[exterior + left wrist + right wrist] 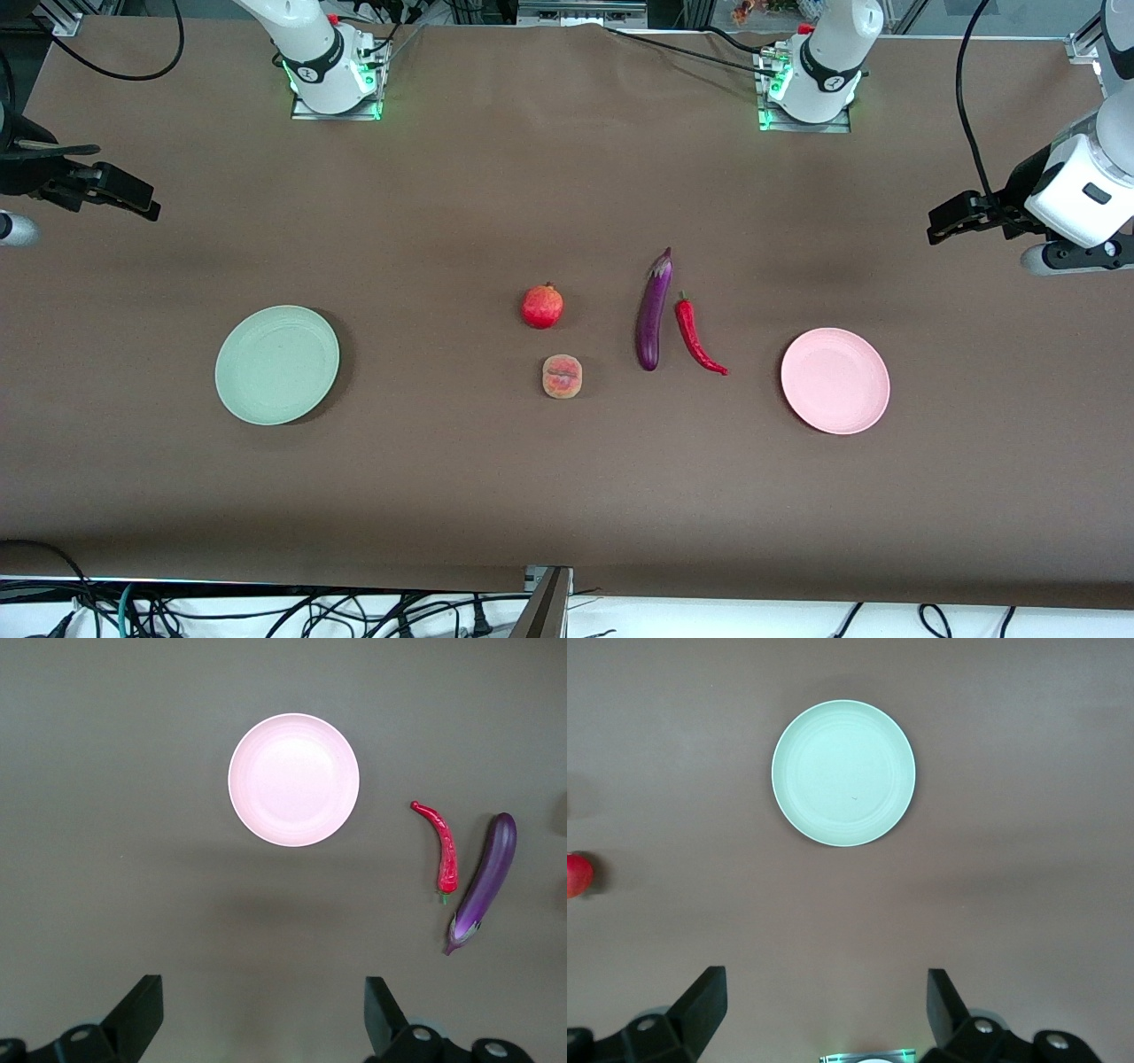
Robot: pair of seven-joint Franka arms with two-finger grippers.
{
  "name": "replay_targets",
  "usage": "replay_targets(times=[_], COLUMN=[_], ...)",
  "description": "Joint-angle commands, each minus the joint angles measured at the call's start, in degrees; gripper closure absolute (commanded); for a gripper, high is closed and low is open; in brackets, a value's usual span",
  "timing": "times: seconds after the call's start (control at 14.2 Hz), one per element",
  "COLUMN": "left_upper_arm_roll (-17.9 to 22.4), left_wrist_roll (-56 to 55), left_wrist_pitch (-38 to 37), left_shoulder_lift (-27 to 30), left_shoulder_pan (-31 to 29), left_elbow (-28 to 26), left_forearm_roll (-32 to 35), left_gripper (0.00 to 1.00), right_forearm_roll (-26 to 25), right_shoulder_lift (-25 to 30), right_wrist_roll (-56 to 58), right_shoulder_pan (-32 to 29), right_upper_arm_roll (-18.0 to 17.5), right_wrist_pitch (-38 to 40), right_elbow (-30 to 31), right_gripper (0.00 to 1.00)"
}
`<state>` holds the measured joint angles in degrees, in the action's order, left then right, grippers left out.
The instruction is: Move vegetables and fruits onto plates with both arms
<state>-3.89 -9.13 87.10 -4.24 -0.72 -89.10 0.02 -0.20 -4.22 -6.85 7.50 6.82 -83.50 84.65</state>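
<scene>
Eggplant (653, 310) mid-table: chili (697, 336) beside, pomegranate (541, 306) and peach (562, 376) toward right arm's end. Left gripper (259, 1014) over table near pink plate (834, 380), right gripper (824, 1010) near green plate (277, 364); both wide open, empty.

- The 2 arms wait, each raised above its own end of the table.
- Left arm: its base stands at the table's edge by the robots; the white wrist hangs high at that arm's end.
- Left gripper (941, 225): up in the air, empty, its 2 black fingers (142, 1014) spread wide, nothing between them.
- Right arm: its base stands along the same edge; the dark wrist sits at its own end.
- Right gripper (142, 206): also aloft, empty, fingers (704, 1003) spread wide, with only bare tabletop between them.
</scene>
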Motion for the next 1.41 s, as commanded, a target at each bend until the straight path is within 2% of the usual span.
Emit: replay_targets(times=[0.0, 0.78, 1.13, 1.34], left_upper_arm_roll=[-0.32, -0.32, -0.06, 0.03], left_wrist_roll=[-0.45, -0.45, -0.36, -0.36], left_wrist_pitch=[0.18, 0.18, 0.09, 0.0], left_shoulder_lift=[-0.07, -0.07, -0.07, -0.07], left_shoulder_pan=[-0.16, -0.25, -0.25, -0.33], left_elbow=[0.33, 0.33, 0.24, 0.24], left_forearm_roll=[0.33, 0.33, 0.33, 0.33], left_gripper=[0.0, 0.0, 0.0, 0.0], right_forearm_roll=[-0.32, -1.03, -0.68, -0.32], right_shoulder_lift=[0.09, -2.28, -5.79, -9.92], right_wrist_roll=[0.26, -0.71, -0.18, -2.45], right_shoulder_pan=[-0.55, 0.15, 0.5, 6.02], right_upper_arm_roll=[-0.41, -0.76, -0.93, -1.11], right_wrist_pitch=[-0.17, -0.17, -0.52, -5.08], right_elbow=[-0.28, -0.02, 0.42, 0.16], right_gripper=[0.0, 0.0, 0.0, 0.0])
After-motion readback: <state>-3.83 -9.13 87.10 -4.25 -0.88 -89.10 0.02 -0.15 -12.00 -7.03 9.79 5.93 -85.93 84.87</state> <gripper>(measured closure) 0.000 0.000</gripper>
